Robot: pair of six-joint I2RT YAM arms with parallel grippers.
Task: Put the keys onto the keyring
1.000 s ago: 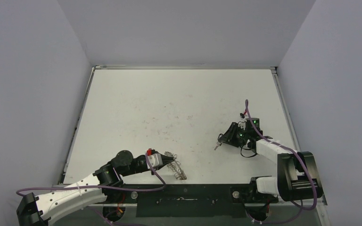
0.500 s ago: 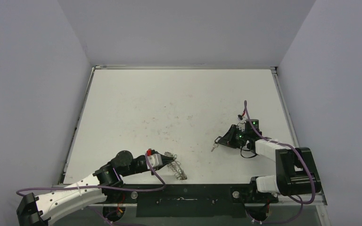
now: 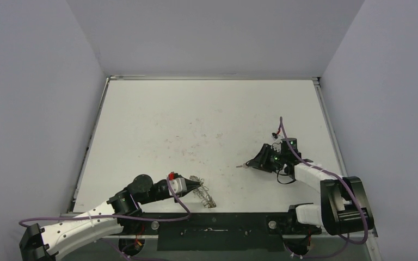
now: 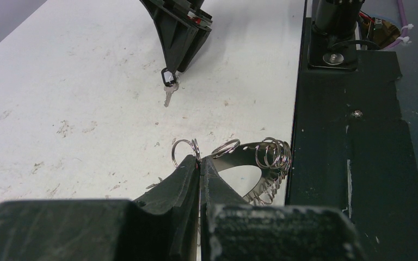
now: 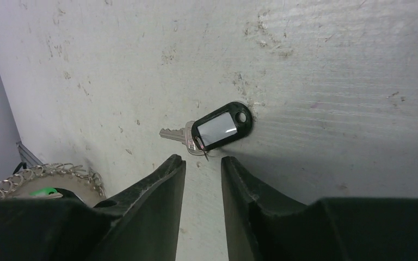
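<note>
The keys (image 5: 215,129), a small silvery key with a black oblong tag, lay flat on the table (image 3: 196,119) just ahead of my right claw (image 5: 202,159). Its jaws stood a little apart with nothing between them, so the keys were not yet picked up. The keyring (image 4: 275,155) was well apart from them, near the table's front edge. My left claw (image 4: 198,163) was closed tight on one of its small wire loops, holding the ring ready. By my judgement only the holding of the ring was done: grasping the keys, carrying them across and threading them onto a loop all remained. Between keys and ring I saw only scuffed table. The black base plate (image 4: 354,152) sat just beside the ring, and the key lying flat looked awkward to pinch.
</note>
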